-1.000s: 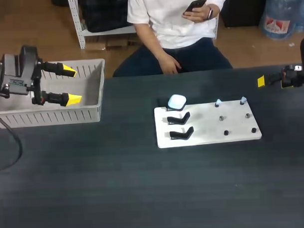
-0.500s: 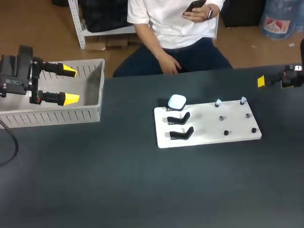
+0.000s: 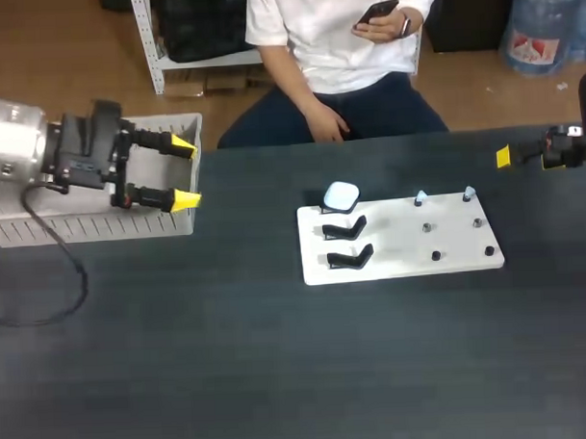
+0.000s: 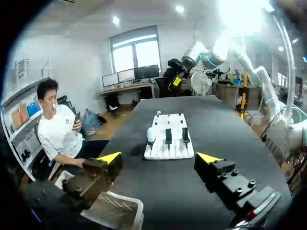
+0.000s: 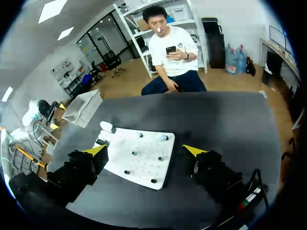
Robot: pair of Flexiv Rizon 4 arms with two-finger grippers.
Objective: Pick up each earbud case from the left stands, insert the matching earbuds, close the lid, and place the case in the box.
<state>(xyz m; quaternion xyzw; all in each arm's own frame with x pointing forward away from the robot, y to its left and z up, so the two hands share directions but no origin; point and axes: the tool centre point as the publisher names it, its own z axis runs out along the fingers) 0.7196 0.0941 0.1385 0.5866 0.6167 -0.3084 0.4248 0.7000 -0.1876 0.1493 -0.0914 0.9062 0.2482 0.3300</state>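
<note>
A white earbud case (image 3: 341, 196) rests on the rearmost of three black stands, at the left of a white board (image 3: 400, 249). The two stands in front of it (image 3: 347, 243) are bare. Two pale earbuds (image 3: 420, 197) (image 3: 468, 191) sit on pegs at the board's back right. My left gripper (image 3: 185, 171) hangs open and holds nothing, over the right end of the grey box (image 3: 101, 226); in the left wrist view the case (image 4: 150, 135) lies far ahead of its fingers. My right gripper (image 5: 145, 150) is open and holds nothing, out at the table's far right with the board (image 5: 144, 165) ahead of it.
Several small dark pegs (image 3: 457, 239) dot the right half of the board. The dark tabletop (image 3: 279, 364) stretches bare in front of the board and between it and the box.
My left arm has swung to the right, from over the box's middle to its right end. The right arm and the case have not moved.
</note>
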